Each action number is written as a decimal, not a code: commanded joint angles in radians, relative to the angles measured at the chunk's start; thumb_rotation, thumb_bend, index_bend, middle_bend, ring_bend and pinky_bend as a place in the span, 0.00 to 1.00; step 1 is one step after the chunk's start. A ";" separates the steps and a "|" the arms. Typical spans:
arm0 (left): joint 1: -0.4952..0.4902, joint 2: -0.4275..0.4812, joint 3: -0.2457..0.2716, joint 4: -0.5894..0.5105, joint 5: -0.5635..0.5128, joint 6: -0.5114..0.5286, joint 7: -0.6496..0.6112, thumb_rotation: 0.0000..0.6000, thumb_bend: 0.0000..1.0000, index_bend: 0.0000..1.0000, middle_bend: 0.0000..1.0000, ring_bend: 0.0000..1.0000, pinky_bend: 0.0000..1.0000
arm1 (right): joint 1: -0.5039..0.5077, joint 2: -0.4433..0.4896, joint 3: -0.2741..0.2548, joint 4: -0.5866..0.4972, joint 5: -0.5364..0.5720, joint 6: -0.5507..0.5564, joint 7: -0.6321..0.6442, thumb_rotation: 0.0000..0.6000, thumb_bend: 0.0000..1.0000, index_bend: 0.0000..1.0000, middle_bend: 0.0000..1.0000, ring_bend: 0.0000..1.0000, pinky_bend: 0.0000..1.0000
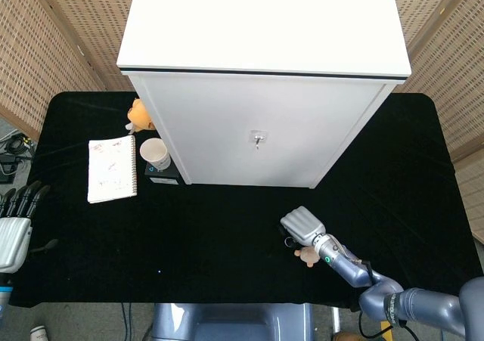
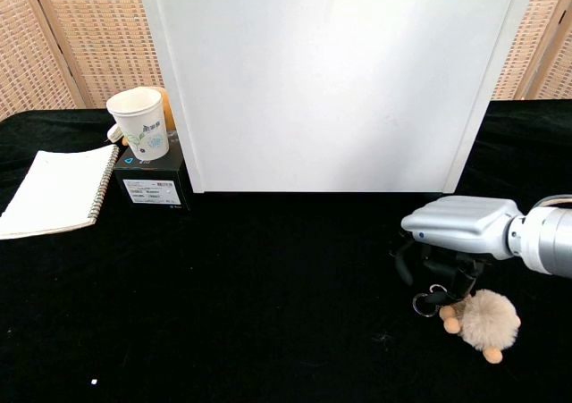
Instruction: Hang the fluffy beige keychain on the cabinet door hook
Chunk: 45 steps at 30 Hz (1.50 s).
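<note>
Keychain: the fluffy beige keychain [image 2: 488, 321] lay on the black tabletop [image 2: 268, 314] at the lower right of the chest view, its metal rings [image 2: 427, 301] pointing left, toward the middle of the frame.
Right hand: the right hand [image 2: 451, 242] hovered palm-down just over the rings, fingers [image 2: 407, 262] curled downward and apart — nothing was clamped in them yet, as far as the chest view showed.
Left hand: the left hand [image 1: 13, 227] sat at the far left edge of the head view, fingers spread, holding nothing, well apart from the work.
Hook: the cabinet door hook [image 1: 258, 138] showed as a small metal piece on the white cabinet [image 1: 265, 122] door, centre of the head view, above and behind the keychain.
Step in hand: by my reading, the grasp of the keychain.
Doing it well: the fingers should pinch the plush body or the chain close to the rings, leaving one ring free and hanging open — that ring has to slip over the hook later.
Risk: closing on the rings alone could let them slide on the cloth or leave no loop clear for hanging.
</note>
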 commanded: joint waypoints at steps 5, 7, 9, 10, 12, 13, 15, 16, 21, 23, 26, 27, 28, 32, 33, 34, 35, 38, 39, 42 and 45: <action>0.000 0.002 0.000 0.000 -0.002 -0.001 -0.002 1.00 0.00 0.00 0.00 0.00 0.00 | 0.007 -0.030 -0.005 0.015 0.025 0.000 -0.035 1.00 0.49 0.53 0.89 0.92 1.00; 0.000 0.002 0.000 -0.001 -0.002 0.000 -0.003 1.00 0.00 0.00 0.00 0.00 0.00 | 0.011 -0.040 -0.004 0.021 0.042 -0.004 -0.052 1.00 0.49 0.53 0.89 0.92 1.00; 0.000 0.003 0.000 -0.001 -0.003 0.000 -0.004 1.00 0.00 0.00 0.00 0.00 0.00 | 0.015 -0.050 -0.002 0.030 0.061 -0.007 -0.068 1.00 0.50 0.53 0.89 0.92 1.00; 0.000 0.003 0.000 -0.001 -0.003 0.000 -0.005 1.00 0.00 0.00 0.00 0.00 0.00 | 0.015 -0.053 -0.002 0.032 0.069 -0.007 -0.074 1.00 0.50 0.53 0.89 0.92 1.00; 0.000 0.004 0.000 0.000 -0.003 0.000 -0.005 1.00 0.00 0.00 0.00 0.00 0.00 | 0.016 -0.057 -0.002 0.036 0.082 -0.006 -0.085 1.00 0.50 0.53 0.89 0.92 1.00; 0.000 0.004 0.000 0.000 -0.003 -0.001 -0.005 1.00 0.00 0.00 0.00 0.00 0.00 | 0.016 -0.059 -0.003 0.036 0.085 -0.005 -0.088 1.00 0.50 0.53 0.89 0.92 1.00; 0.000 0.004 0.001 0.000 -0.003 -0.002 -0.005 1.00 0.00 0.00 0.00 0.00 0.00 | 0.017 -0.061 -0.006 0.039 0.091 -0.004 -0.096 1.00 0.51 0.53 0.89 0.92 1.00; -0.001 0.004 0.001 -0.001 -0.004 -0.002 -0.005 1.00 0.00 0.00 0.00 0.00 0.00 | 0.017 -0.063 -0.008 0.042 0.092 -0.002 -0.099 1.00 0.51 0.53 0.89 0.92 1.00; -0.002 0.005 0.000 -0.002 -0.004 -0.003 -0.004 1.00 0.00 0.00 0.00 0.00 0.00 | 0.017 -0.071 -0.012 0.048 0.098 0.003 -0.105 1.00 0.53 0.53 0.89 0.92 1.00; -0.001 0.005 0.001 -0.002 -0.004 -0.003 -0.005 1.00 0.00 0.00 0.00 0.00 0.00 | 0.018 -0.072 -0.013 0.049 0.098 0.006 -0.108 1.00 0.53 0.53 0.89 0.92 1.00; -0.002 0.006 0.001 -0.002 -0.004 -0.003 -0.007 1.00 0.00 0.00 0.00 0.00 0.00 | 0.019 -0.071 -0.017 0.050 0.098 0.007 -0.110 1.00 0.53 0.53 0.89 0.92 1.00; -0.002 0.006 0.001 -0.002 -0.004 -0.003 -0.007 1.00 0.00 0.00 0.00 0.00 0.00 | 0.020 -0.070 -0.019 0.050 0.097 0.007 -0.112 1.00 0.53 0.53 0.89 0.92 1.00; -0.002 0.007 0.001 -0.002 -0.004 -0.003 -0.008 1.00 0.00 0.00 0.00 0.00 0.00 | 0.020 -0.070 -0.021 0.051 0.095 0.008 -0.114 1.00 0.53 0.53 0.89 0.92 1.00; -0.002 0.006 0.002 -0.002 -0.003 -0.003 -0.006 1.00 0.00 0.00 0.00 0.00 0.00 | 0.019 -0.072 -0.029 0.060 0.085 0.015 -0.121 1.00 0.53 0.53 0.89 0.92 1.00; -0.002 0.006 0.002 -0.002 -0.003 -0.003 -0.007 1.00 0.00 0.00 0.00 0.00 0.00 | 0.019 -0.073 -0.032 0.063 0.082 0.016 -0.121 1.00 0.53 0.53 0.89 0.92 1.00; -0.002 0.006 0.002 -0.002 -0.003 -0.003 -0.006 1.00 0.00 0.00 0.00 0.00 0.00 | 0.018 -0.074 -0.034 0.066 0.079 0.018 -0.121 1.00 0.53 0.53 0.89 0.92 1.00; -0.002 0.006 0.002 -0.002 -0.003 -0.003 -0.006 1.00 0.00 0.00 0.00 0.00 0.00 | 0.017 -0.075 -0.035 0.069 0.076 0.020 -0.120 1.00 0.53 0.53 0.89 0.92 1.00; -0.002 0.006 0.002 -0.003 -0.003 -0.004 -0.005 1.00 0.00 0.00 0.00 0.00 0.00 | 0.016 -0.078 -0.037 0.075 0.072 0.022 -0.116 1.00 0.53 0.53 0.89 0.92 1.00; -0.002 0.005 0.002 -0.003 -0.003 -0.004 -0.005 1.00 0.00 0.00 0.00 0.00 0.00 | 0.015 -0.079 -0.037 0.078 0.072 0.022 -0.114 1.00 0.53 0.53 0.89 0.92 1.00; -0.002 0.005 0.003 -0.004 -0.003 -0.004 -0.003 1.00 0.00 0.00 0.00 0.00 0.00 | 0.015 -0.083 -0.038 0.086 0.071 0.021 -0.108 1.00 0.53 0.53 0.89 0.92 1.00; -0.003 0.005 0.003 -0.004 -0.002 -0.004 -0.002 1.00 0.00 0.00 0.00 0.00 0.00 | 0.016 -0.086 -0.037 0.093 0.068 0.021 -0.103 1.00 0.53 0.53 0.89 0.92 1.00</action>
